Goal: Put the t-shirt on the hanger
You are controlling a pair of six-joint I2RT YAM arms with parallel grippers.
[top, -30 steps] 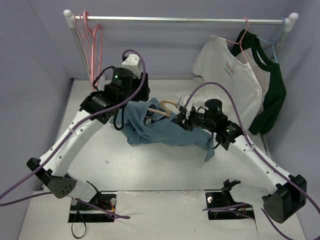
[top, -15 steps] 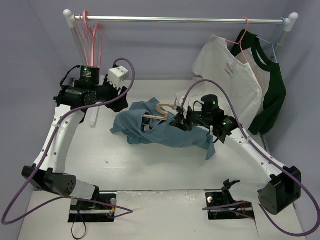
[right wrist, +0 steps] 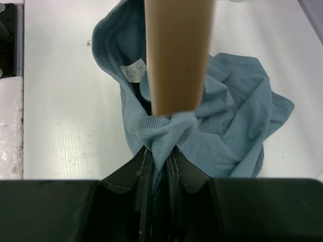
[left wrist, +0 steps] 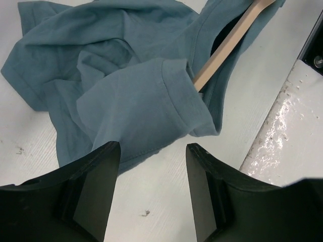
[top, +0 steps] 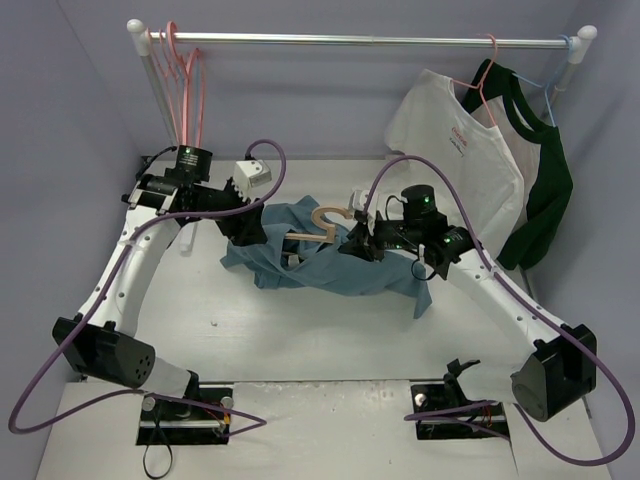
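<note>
On the white table (top: 300,345) the blue t-shirt (top: 335,268) lies in a crumpled heap near the middle. The tan hanger (top: 325,222) pokes out of it, with its hook up above the cloth.

The left arm (top: 130,270) goes up from its base at the near left corner and leans toward the back. At the top it bends and reaches to the right, so the left gripper (left wrist: 152,147) hangs over the left side of the heap. Its two black fingers (left wrist: 96,191) are about half open with nothing between them. Under them is a folded sleeve, and a straight piece of the hanger comes out of the shirt just past it.

The right arm (top: 500,300) goes up from the near right corner and stretches left and back to the middle. The right gripper (right wrist: 157,154) is pressed together and pinches a bunched bit of the shirt's edge. The hanger's end sits right on top of that bunch. I cannot tell if the fingers hold the hanger too.

A small white tag (right wrist: 133,72) shows inside the collar, but its words are too tiny to read. At the back, a white shirt (top: 455,135) hangs on a rail (top: 370,40). It has a little red print that is too small to read.
</note>
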